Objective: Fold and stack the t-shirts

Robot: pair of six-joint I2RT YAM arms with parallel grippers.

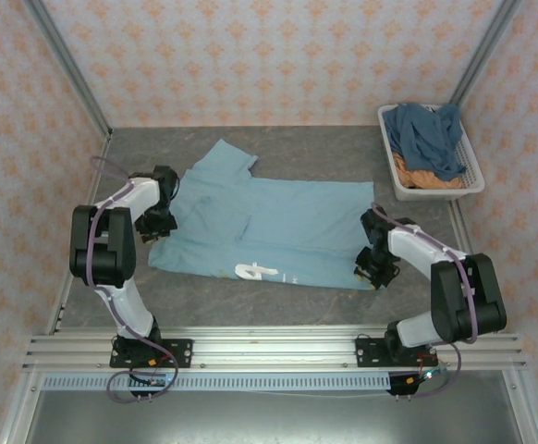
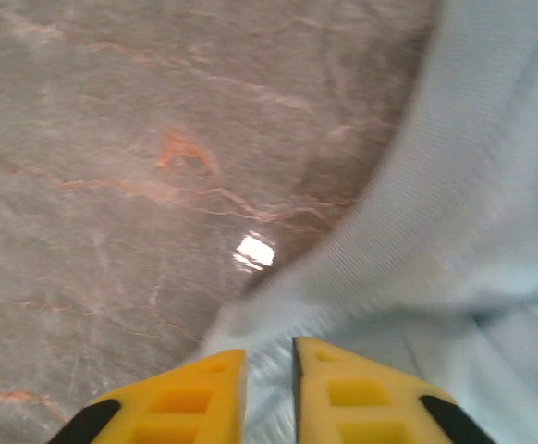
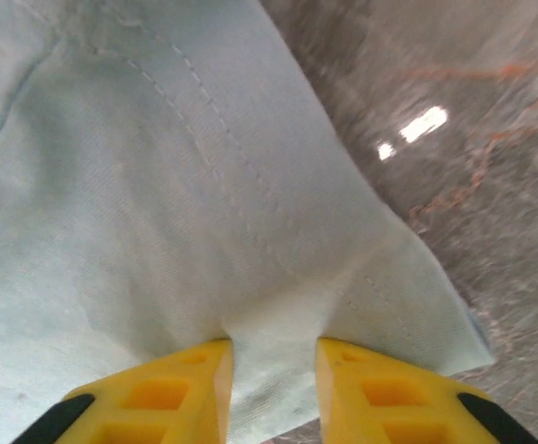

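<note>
The light blue t-shirt (image 1: pixel 278 227) lies spread across the grey table, with white lettering (image 1: pixel 255 271) showing at its near edge. My left gripper (image 1: pixel 158 222) is at the shirt's left edge; in the left wrist view its yellow fingers (image 2: pixel 204 393) are close together with the shirt's hem (image 2: pixel 278 314) between them. My right gripper (image 1: pixel 372 270) is at the shirt's near right corner, and its yellow fingers (image 3: pixel 181 393) are parted over the cloth (image 3: pixel 278 342). The slate-blue t-shirt (image 1: pixel 431 134) and the orange t-shirt (image 1: pixel 417 176) lie bunched in the basket.
The white slatted basket (image 1: pixel 387 153) stands at the back right corner of the table. Patterned walls enclose the table on three sides. Bare marbled tabletop (image 2: pixel 112 185) lies left of the shirt and along the near edge by the arm bases.
</note>
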